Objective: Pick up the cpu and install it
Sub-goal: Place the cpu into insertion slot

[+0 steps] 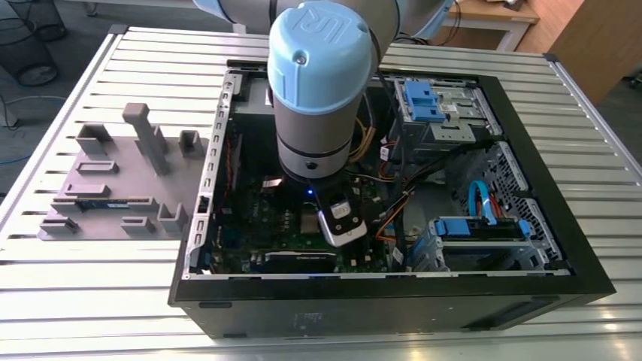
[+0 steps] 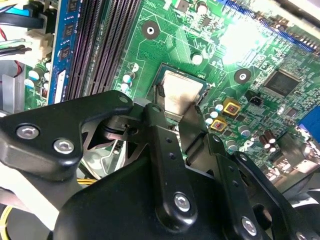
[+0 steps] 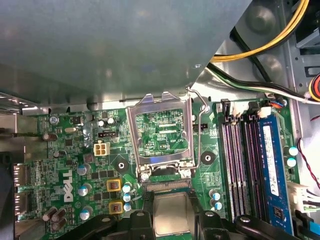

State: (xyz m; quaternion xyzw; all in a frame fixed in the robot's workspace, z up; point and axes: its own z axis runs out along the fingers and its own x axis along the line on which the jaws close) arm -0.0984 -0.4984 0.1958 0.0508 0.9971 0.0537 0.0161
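The hand [image 2: 174,114] pinches the cpu [image 2: 182,90] by its sides, low over the green motherboard [image 2: 260,55] inside the open case [image 1: 401,308].

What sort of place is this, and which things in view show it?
Probably a robotics lab or workshop: a robot arm reaches into an open computer case on a slatted metal table, beside a grey parts tray.

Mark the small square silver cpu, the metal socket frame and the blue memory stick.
Small square silver cpu [image 3: 172,216], first wrist view, shiny top.
Metal socket frame [image 3: 132,135], first wrist view, side rail.
Blue memory stick [image 3: 277,175], first wrist view, flat face.
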